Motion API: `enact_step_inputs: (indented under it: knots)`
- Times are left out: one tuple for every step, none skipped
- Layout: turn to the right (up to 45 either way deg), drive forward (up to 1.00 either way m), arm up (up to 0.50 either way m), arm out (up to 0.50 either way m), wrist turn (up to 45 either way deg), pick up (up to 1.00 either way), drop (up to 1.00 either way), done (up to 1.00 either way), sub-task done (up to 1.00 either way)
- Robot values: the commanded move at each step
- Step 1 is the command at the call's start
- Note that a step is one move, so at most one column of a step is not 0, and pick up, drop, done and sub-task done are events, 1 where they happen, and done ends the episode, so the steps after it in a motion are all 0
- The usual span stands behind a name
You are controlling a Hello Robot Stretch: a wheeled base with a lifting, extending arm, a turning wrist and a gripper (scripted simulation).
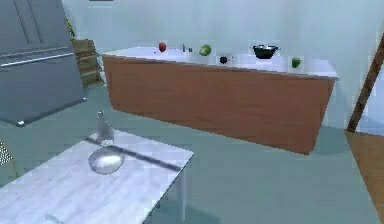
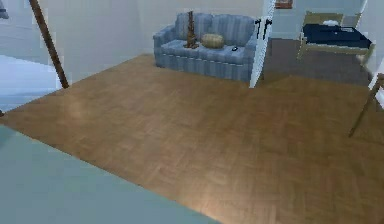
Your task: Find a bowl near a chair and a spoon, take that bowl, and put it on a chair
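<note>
While a clear bowl (image 1: 106,160) rests on the white table (image 1: 60,190) at the forward view's lower left, just beside a glass bottle (image 1: 103,128), a dark bowl (image 1: 265,51) stands on the long brown counter (image 1: 220,95) beyond, between a red apple (image 1: 162,46) and green fruit (image 1: 205,50) on one side and another green fruit (image 1: 295,62) on the other. In the arm side view, a blue striped sofa (image 2: 205,48) stands against the far wall across a wood floor (image 2: 200,140).

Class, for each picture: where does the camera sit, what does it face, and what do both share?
Forward view: on the robot, looking ahead and down at a table with a glass bowl, wooden counter beyond.
Arm side view: on the robot's body, looking sideways across wood floor to a blue sofa.
Shared: probably wood floor and brown post.
</note>
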Motion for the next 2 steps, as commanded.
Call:
enact_step_inputs:
  knots:
    - [-45.0,0.0,0.0,0.0,0.0,0.0,0.0,0.0,0.0]
    - [-45.0,0.0,0.0,0.0,0.0,0.0,0.0,0.0,0.0]
